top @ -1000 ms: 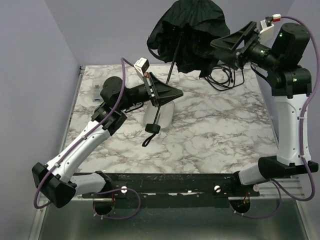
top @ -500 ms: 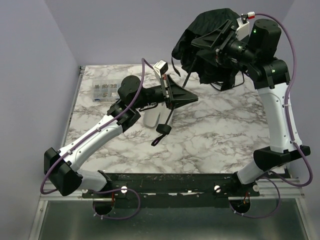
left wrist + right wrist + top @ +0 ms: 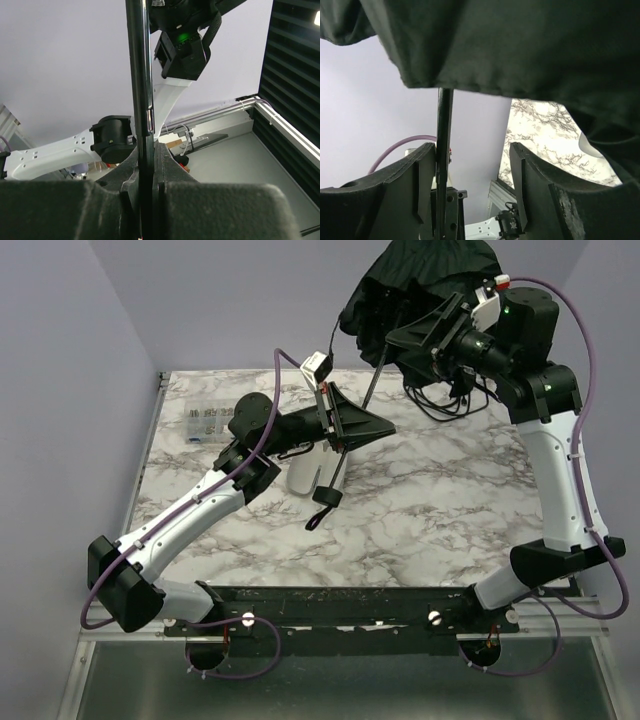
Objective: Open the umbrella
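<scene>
Umbrella [image 3: 420, 285] tight in left end effector [image 3: 148, 170]

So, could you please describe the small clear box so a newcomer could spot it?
On the marble table, look to the far left corner, beyond the left arm. The clear compartment box lies flat there; unlike the cream sleeve and black cable, it is see-through with small cells.

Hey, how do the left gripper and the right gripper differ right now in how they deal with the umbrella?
The left gripper is shut on the umbrella shaft; the right gripper has its jaws apart, the shaft beside one finger, unclamped. The left gripper sits near the handle; the right gripper is just under the black canopy. Both line up on the same shaft.
</scene>
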{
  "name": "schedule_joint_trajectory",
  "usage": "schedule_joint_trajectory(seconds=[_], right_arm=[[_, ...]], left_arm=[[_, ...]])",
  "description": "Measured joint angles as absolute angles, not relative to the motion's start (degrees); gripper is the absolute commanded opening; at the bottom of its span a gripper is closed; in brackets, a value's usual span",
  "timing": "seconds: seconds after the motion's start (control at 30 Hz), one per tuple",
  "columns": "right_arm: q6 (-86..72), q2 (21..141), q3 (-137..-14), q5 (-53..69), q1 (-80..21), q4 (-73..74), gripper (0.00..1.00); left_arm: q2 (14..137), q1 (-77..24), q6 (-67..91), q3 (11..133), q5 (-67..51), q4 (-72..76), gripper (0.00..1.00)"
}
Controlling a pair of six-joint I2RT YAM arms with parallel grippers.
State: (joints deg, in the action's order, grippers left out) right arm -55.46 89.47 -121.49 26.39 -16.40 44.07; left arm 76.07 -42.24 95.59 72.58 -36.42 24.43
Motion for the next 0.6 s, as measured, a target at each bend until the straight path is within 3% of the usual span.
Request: schedule_joint_trajectory(seconds=[0.13,0.3,0.43,0.53,0.6], right_arm=[[-56.6,88.47,-117.97,26.59,-16.4,40.66,0.59],[-58.24,89.14,-117.75,27.97,-16.43,35.4,0.4],[-59.2,90.0,-117.75,28.69,-16.99,31.83,0.22],[-60.47,90.35,-117.8,28.95,-17.58,30.37,0.01],[-61.63,90.37,-117.86,29.04,-17.69,30.33,0.01]], left_arm=[[76.07,-42.24,95.64,72.58,-36.45,24.23,0.0],[76.07,-42.41,95.55,72.58,-36.45,24.6,0.0],[76.12,-42.85,95.68,72.58,-36.56,25.39,0.0],[76.51,-43.05,96.05,72.58,-37.15,26.26,0.0],[76.86,-43.24,95.57,72.58,-37.63,26.41,0.11]])
